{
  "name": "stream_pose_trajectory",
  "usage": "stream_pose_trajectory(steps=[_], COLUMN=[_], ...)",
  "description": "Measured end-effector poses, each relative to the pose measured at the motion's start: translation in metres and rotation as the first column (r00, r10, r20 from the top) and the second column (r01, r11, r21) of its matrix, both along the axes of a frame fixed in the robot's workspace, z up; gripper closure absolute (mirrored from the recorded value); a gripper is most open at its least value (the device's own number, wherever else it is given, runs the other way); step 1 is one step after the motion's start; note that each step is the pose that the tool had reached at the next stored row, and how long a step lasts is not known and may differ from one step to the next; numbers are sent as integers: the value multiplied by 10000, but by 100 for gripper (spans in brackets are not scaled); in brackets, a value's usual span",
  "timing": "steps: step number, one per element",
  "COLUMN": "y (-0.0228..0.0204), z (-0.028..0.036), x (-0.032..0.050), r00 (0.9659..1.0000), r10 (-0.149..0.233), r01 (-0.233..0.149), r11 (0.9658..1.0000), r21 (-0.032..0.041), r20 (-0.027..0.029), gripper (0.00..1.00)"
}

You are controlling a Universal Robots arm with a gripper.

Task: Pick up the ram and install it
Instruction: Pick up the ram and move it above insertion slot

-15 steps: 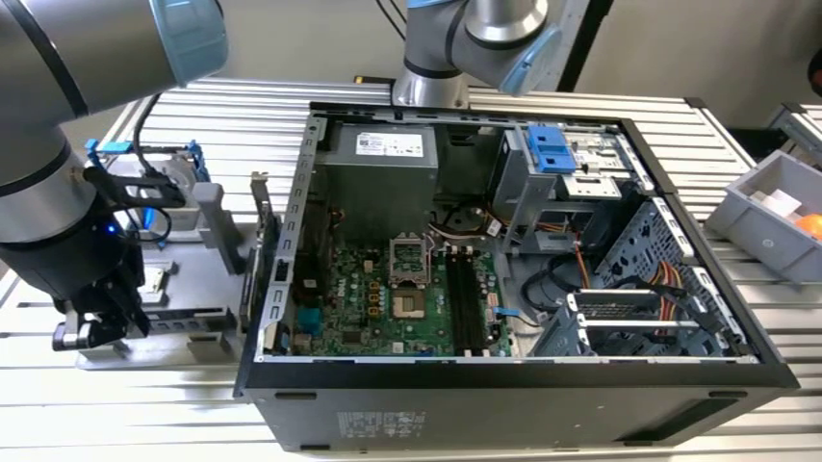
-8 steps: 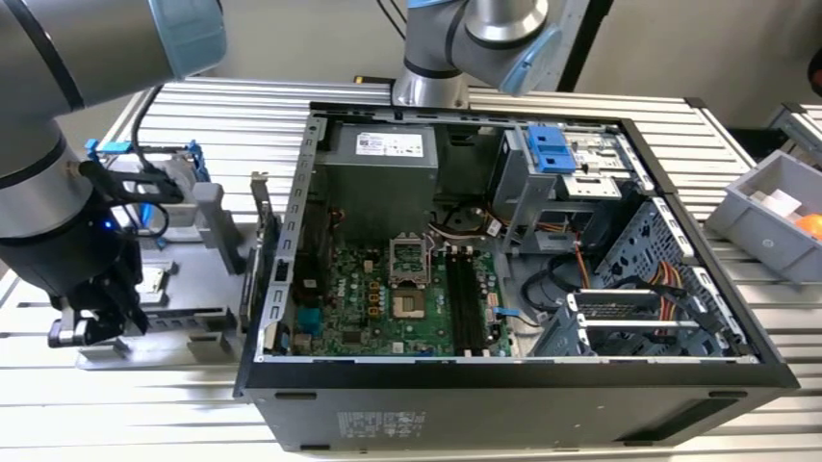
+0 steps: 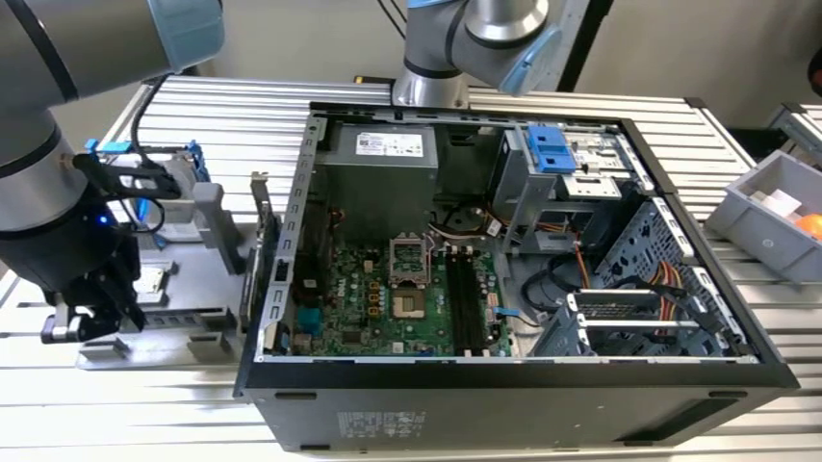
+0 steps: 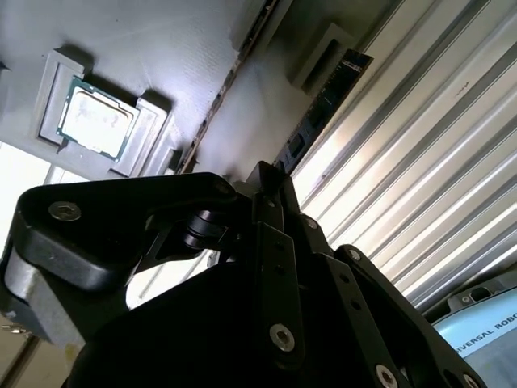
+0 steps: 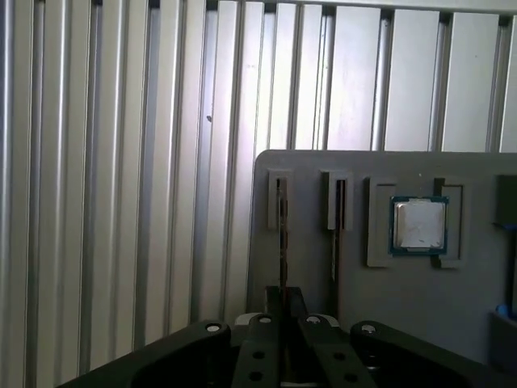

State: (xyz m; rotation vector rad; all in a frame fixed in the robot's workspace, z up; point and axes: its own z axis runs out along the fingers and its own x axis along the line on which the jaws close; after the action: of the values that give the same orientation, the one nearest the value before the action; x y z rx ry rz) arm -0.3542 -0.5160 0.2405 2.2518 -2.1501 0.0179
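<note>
On the exterior view's left the tool hangs low over a grey fixture plate. In the first wrist view it looks drawn narrow onto the ram, which is held on edge, already lifted out of the plate's slot. At the middle, the open computer case shows bare memory slots, so installing is undone. A ribbed metal surface carries everything, with a grey bin rightmost and a pale wall behind.

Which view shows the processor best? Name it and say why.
The first wrist view: the processor faces the camera squarely, whole, in its tray recess. The second wrist view shows it slanted; the exterior view shows it small and pale.
</note>
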Motion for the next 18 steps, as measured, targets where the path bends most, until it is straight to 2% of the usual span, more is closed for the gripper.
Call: stream_pose_trajectory(steps=[18], y=[0], z=[206], x=[0], r00=[9999], r10=[-124], r01=[124], r11=[9999], r21=[-5], r20=[0], gripper=[100])
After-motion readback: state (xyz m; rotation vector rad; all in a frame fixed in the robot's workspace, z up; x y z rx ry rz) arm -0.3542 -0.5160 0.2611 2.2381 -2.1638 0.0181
